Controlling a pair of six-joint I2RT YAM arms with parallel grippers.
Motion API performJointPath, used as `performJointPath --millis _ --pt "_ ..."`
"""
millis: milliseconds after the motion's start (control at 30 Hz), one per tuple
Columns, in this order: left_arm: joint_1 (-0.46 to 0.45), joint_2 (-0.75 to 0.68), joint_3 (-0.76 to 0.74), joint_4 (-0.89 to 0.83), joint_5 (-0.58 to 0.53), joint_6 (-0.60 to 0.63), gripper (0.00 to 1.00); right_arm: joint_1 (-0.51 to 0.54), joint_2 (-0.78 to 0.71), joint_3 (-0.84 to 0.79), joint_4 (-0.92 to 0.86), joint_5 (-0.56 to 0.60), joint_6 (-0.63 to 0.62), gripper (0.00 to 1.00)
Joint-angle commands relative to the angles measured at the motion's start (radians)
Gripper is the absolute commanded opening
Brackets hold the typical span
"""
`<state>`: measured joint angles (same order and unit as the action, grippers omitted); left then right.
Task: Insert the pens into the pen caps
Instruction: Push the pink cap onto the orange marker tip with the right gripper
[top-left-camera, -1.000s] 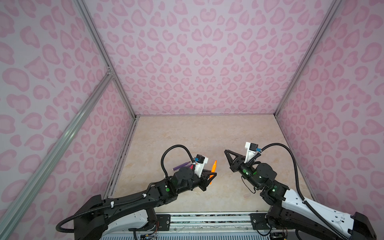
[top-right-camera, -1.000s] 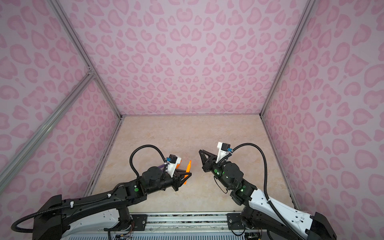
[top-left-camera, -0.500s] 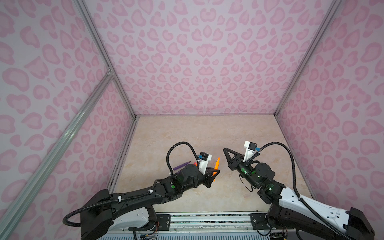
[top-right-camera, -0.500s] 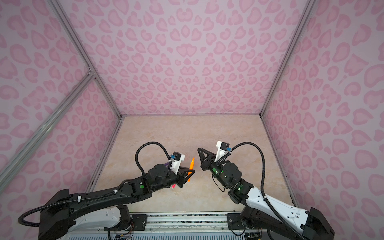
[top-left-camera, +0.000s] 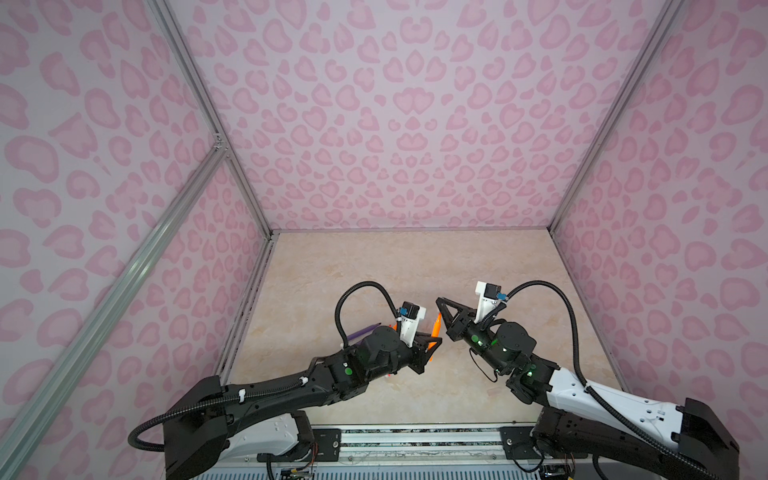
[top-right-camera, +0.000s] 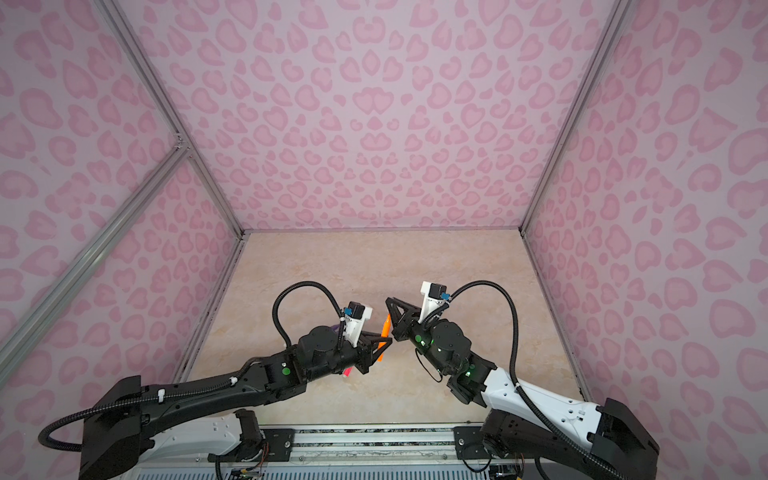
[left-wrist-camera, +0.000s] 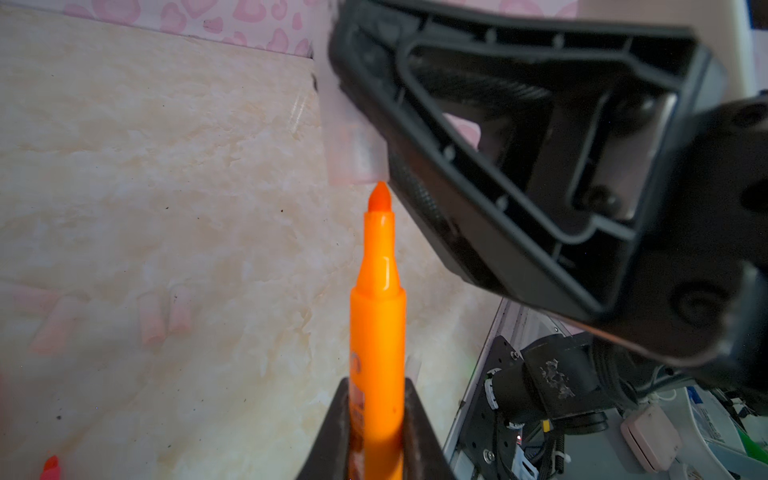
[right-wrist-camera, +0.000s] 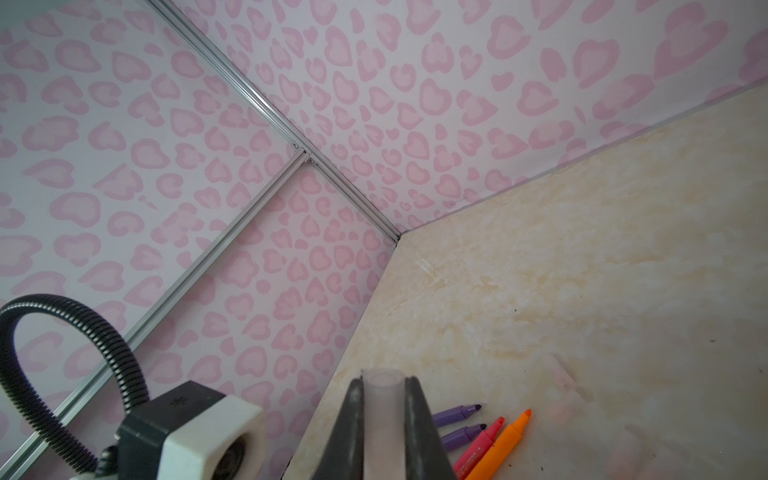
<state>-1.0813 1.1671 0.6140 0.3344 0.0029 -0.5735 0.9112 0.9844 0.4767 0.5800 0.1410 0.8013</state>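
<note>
Two claws are held tip to tip above the bench (right-wrist-camera: 582, 270). The left claw (left-wrist-camera: 376, 384) is pinched on a smooth orange pen (left-wrist-camera: 377, 316), with its tapered felt tip aimed at the mouth of a frosted clear cap (right-wrist-camera: 383, 415). The cap is clamped in the right claw (right-wrist-camera: 383, 380) with its open end left free, presumably for insertion. Farther off, translucent loose caps (left-wrist-camera: 166, 316) and four spare pens (right-wrist-camera: 482, 436) are seen lying on the marbled bench.

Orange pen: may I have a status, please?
Left gripper shut on orange pen. Right gripper shut on clear cap. Tip at cap mouth, not inserted; nothing between.
</note>
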Motion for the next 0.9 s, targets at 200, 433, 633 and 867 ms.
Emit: performJointPath --millis 200,433,633,867 --pt "0.0 -0.018 0.007 0.008 -0.043 0.008 0.04 0.041 0.015 -0.006 0.041 0.031 -0.001 0.0" --pt "0.0 -0.033 0.006 -0.002 -0.062 0.009 0.04 0.055 0.032 0.003 0.037 0.035 0.001 0.0" --pt "0.001 -0.057 -0.005 -0.005 -0.071 0.011 0.03 0.057 0.035 0.001 0.02 0.051 -0.002 0.0" --pt "0.0 -0.076 -0.009 -0.011 -0.086 0.017 0.04 0.061 0.036 -0.001 0.019 0.045 -0.008 0.0"
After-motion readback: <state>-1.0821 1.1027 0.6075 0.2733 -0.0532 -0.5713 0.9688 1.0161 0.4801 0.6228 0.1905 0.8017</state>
